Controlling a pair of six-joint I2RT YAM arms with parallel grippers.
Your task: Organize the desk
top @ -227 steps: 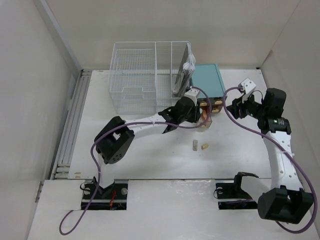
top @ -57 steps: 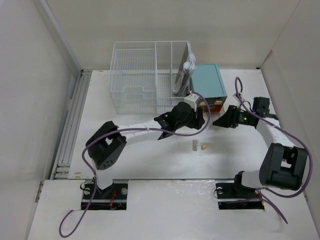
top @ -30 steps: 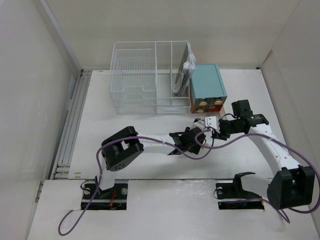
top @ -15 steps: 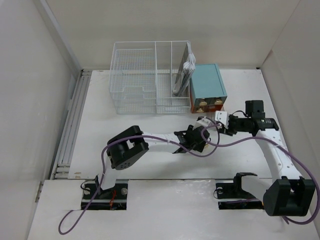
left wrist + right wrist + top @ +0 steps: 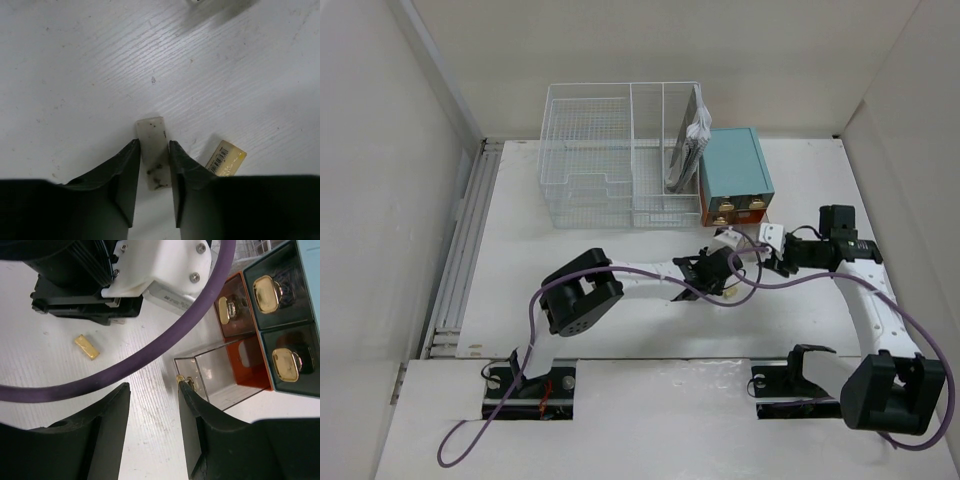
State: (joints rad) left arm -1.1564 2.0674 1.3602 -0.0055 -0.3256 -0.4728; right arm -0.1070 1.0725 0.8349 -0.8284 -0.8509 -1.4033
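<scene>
The white desk (image 5: 570, 250) holds a small white eraser (image 5: 154, 150) and a yellow barcoded piece (image 5: 226, 157) beside it. My left gripper (image 5: 718, 275) is low over them. In the left wrist view it (image 5: 153, 150) has both jaws against the eraser's long sides, the eraser still flat on the desk. My right gripper (image 5: 778, 255) is open in front of the teal drawer box (image 5: 735, 165). In the right wrist view it (image 5: 153, 387) has its right fingertip above the gold knob (image 5: 180, 379) of a pulled-out clear drawer (image 5: 215, 370). The yellow piece also shows there (image 5: 87, 347).
A white wire-mesh rack (image 5: 610, 150) stands at the back left of the teal box, with papers (image 5: 690, 140) upright in its right slot. The left arm's purple cable (image 5: 150, 347) loops between the two grippers. Side walls enclose the desk.
My left gripper left the drawer box front, came toward the near edge and lowered over the eraser. My right arm swung in from the right to the pulled-out drawer.
</scene>
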